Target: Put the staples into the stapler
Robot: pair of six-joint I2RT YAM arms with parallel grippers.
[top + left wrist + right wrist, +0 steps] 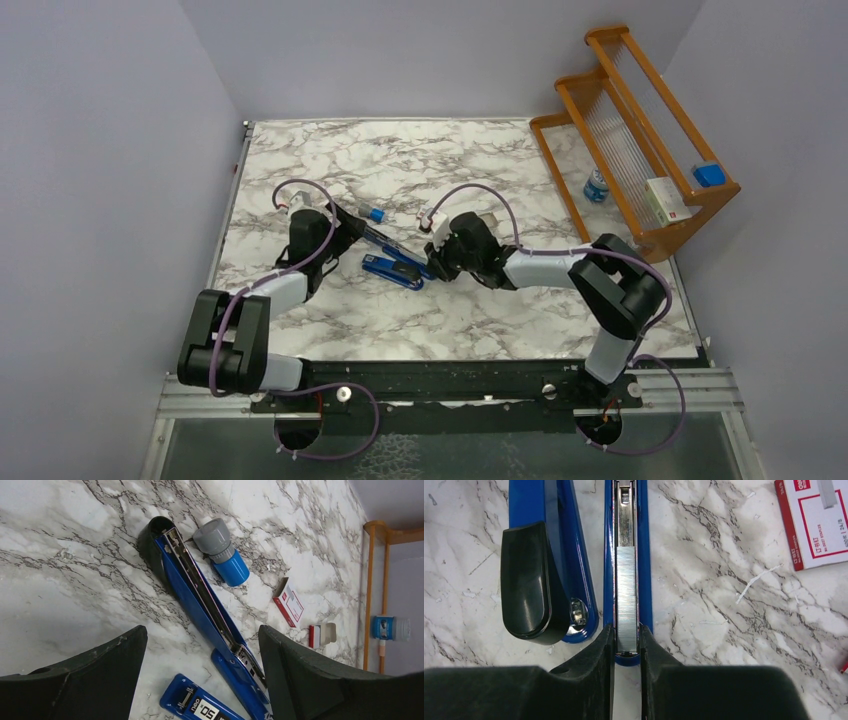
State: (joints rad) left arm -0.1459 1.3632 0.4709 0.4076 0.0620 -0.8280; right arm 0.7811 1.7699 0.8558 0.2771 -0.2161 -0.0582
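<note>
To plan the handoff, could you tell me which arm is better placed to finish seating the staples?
Right: the right gripper pinches the staple strip in the stapler's open channel. The left gripper hangs open above, holding nothing.

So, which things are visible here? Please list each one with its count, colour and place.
staplers: two, blue and black, one opened and one closed, at table centre
staple strip: one, silvery, in stapler's rail
staple boxes: two, white and red, on table near stapler
cylinder: one, grey with blue cap, beside stapler's rail
rack: one, wooden, far right corner
carton: one, white, on the rack
left claw: one, black, open, above stapler
right claw: one, black, closed on staple strip
</note>
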